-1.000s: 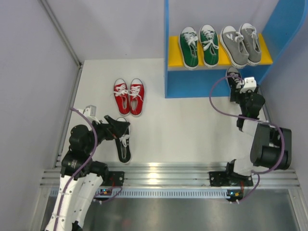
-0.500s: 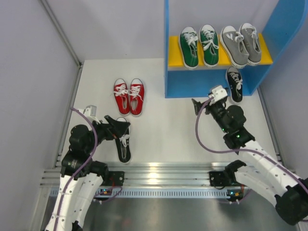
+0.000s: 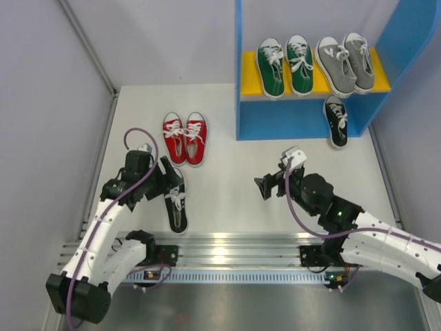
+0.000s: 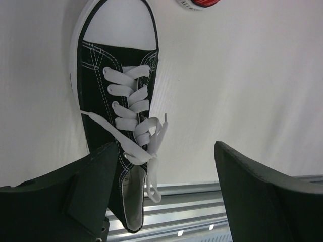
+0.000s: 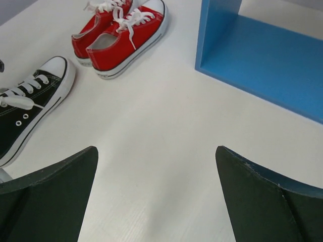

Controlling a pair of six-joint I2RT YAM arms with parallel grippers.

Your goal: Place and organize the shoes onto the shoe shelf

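A lone black shoe (image 3: pixel 178 205) (image 4: pixel 115 108) lies at the near left, toe pointing away from the arms. My left gripper (image 3: pixel 171 182) (image 4: pixel 165 147) hangs open just above its laced middle, with the heel below the left finger (image 4: pixel 86 186). The red pair (image 3: pixel 185 138) (image 5: pixel 121 33) stands behind it. On the shoe shelf (image 3: pixel 303 118) (image 5: pixel 262 55), the green pair (image 3: pixel 285 66) and the grey pair (image 3: pixel 344 63) sit on the yellow board, and a second black shoe (image 3: pixel 336 121) rests on the floor level. My right gripper (image 3: pixel 266 187) (image 5: pixel 155 149) is open over bare table.
A metal rail (image 3: pixel 234 249) runs along the near edge, just behind the black shoe's heel. Grey walls close in the left and far sides. The blue side wall (image 3: pixel 413 41) of the shelf rises at the far right.
My right gripper has left the second black shoe at the shelf's floor level and swung back left to the table's middle. The left arm has come down over the near black shoe.
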